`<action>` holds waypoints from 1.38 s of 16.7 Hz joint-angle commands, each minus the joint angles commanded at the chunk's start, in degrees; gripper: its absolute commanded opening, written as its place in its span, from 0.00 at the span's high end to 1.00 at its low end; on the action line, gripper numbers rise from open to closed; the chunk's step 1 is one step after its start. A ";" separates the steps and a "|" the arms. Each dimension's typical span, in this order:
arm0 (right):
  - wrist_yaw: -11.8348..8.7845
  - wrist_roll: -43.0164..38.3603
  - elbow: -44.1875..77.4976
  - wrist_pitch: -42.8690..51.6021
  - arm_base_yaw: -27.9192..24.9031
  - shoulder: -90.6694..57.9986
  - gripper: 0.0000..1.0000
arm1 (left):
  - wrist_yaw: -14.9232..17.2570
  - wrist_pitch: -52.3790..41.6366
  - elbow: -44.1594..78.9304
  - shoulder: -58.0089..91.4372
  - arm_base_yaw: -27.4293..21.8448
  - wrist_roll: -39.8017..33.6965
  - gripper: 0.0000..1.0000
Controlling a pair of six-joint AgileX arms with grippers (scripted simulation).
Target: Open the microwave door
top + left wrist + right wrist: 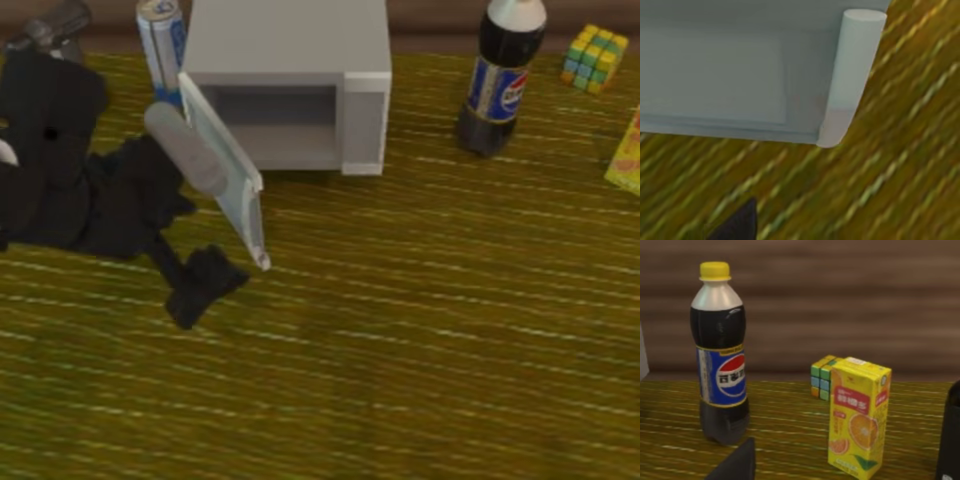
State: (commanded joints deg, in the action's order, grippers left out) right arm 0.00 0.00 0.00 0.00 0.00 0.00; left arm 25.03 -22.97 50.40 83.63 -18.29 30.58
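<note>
In the top view the left gripper [205, 283] sits left of centre in the frame, low and just beside the free end of the microwave door [228, 175], on the door's outer side. The door runs as a long slanted panel from that free end, near the middle of the frame, up and left to its hinge at the front left corner of the microwave [290, 80], which stands at the upper centre. It is swung well out already, so the cavity shows dark behind it. A rounded handle [185, 150] lies along the door's free edge. The left arm reaches in from the upper left, its dark bulk lying along the outside of the door.

The left wrist view shows the door's free end and the handle [850, 75] close by, with only a dark fingertip [740, 222] at the bottom edge; nothing appears to be between the fingers, though how far apart they stand I cannot tell.

Any further swing would likely push the free end leftward, and the left arm is plainly the nearer one.

The right arm is out of the top view; its wrist camera faces a cola bottle [722, 365] and a juice carton [857, 415].
</note>
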 joint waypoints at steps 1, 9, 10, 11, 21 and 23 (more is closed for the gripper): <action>0.00 0.00 0.00 0.00 0.00 0.00 0.00 | -0.11 -1.16 -0.33 -1.34 -0.18 -0.32 0.00; 0.00 0.00 0.00 0.00 0.00 0.00 0.00 | -0.87 -3.71 1.47 -0.60 -0.50 -2.31 0.00; 0.00 0.00 0.00 0.00 0.00 0.00 0.00 | -1.59 -5.49 3.25 0.79 -0.92 -4.13 0.00; 0.00 0.00 0.00 0.00 0.00 0.00 0.00 | -2.51 -7.84 5.64 2.56 -1.47 -6.56 0.00; 0.00 0.00 0.00 0.00 0.00 0.00 0.00 | -18.45 -45.46 55.19 27.29 -9.89 -51.30 0.00; 0.00 0.00 0.00 0.00 0.00 0.00 0.00 | -22.27 -53.43 66.13 31.70 -11.54 -62.18 0.00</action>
State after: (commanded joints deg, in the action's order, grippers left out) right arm 0.00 0.00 0.00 0.00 0.00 0.00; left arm 2.77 -76.40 116.53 115.32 -29.83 -31.60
